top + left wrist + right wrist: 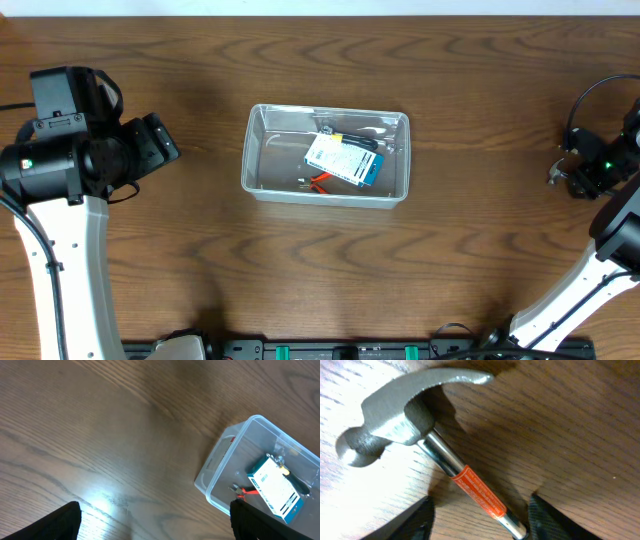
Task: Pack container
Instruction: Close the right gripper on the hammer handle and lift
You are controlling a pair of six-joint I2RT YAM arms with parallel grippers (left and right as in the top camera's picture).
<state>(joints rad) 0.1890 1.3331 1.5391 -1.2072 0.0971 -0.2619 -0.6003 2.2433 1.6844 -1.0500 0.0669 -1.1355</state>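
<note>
The container, a clear plastic tub with rounded corners and a rim, stands on the middle of the worktop, between my two arms and well apart from both. Inside it a blue-and-white cardboard box lies flat and slightly askew, towards the right half. A red-handled tool pokes out from under the box's near left corner. A black-handled tool with a touch of yellow lies along the box's far edge. I cannot tell what kind either one is. The left part of the tub floor is bare.

My left hand hangs over bare wood to the left of the container, its fingers spread wide with nothing between them. In its wrist view the tub sits off to the right.

My right hand is at the far right of the worktop, straddling a claw hammer. It is spread, one finger on each side of the chrome shaft with its orange label. The finger on the picture's right is just beside the shaft, the other apart from it.

The worktop is dark brown wood grain with a soft glare. A black rail with green parts runs along its near edge.
</note>
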